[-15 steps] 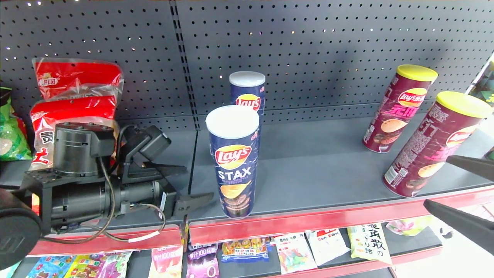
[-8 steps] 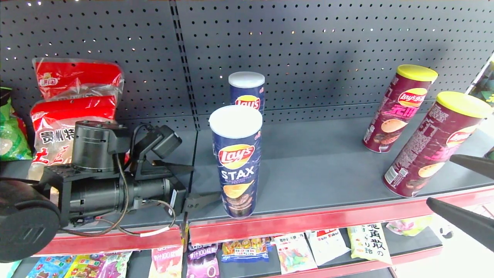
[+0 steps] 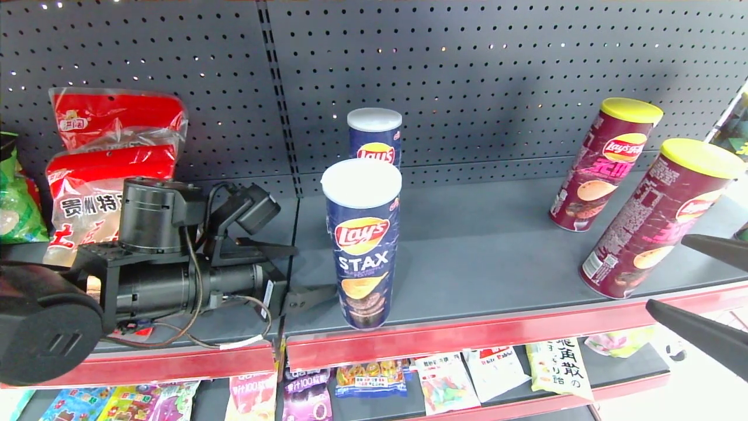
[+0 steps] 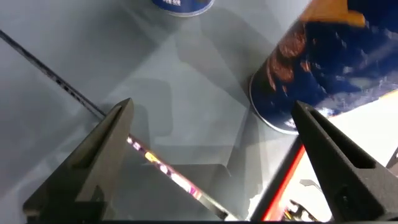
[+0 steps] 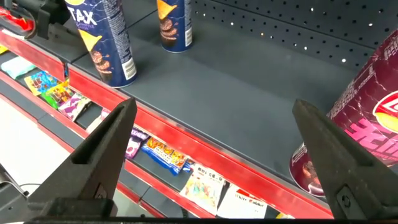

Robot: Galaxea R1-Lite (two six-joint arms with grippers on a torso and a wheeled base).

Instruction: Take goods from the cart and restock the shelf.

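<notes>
Cans stand in two groups on the shelf (image 3: 479, 257) in the head view. A front can (image 3: 363, 245) sits at the red lip with a back can (image 3: 374, 137) right behind it, so the blue row runs front to back. Two maroon cans (image 3: 602, 164) stand well to the right. The left fingers (image 3: 307, 297) lie level and spread open just beside the front can's lower half, gripping nothing, a pose that would suit squaring it up. The right fingers (image 3: 695, 333) hang open and empty off the shelf's edge.

From the left wrist, the front can (image 4: 317, 68) sits beside one of the fingers (image 4: 102, 162), not between them; contact cannot be told.

From the right wrist, the open fingers (image 5: 99, 155) frame bare shelf (image 5: 249, 106) between the blue and maroon cans, likely room for more stock.
</notes>
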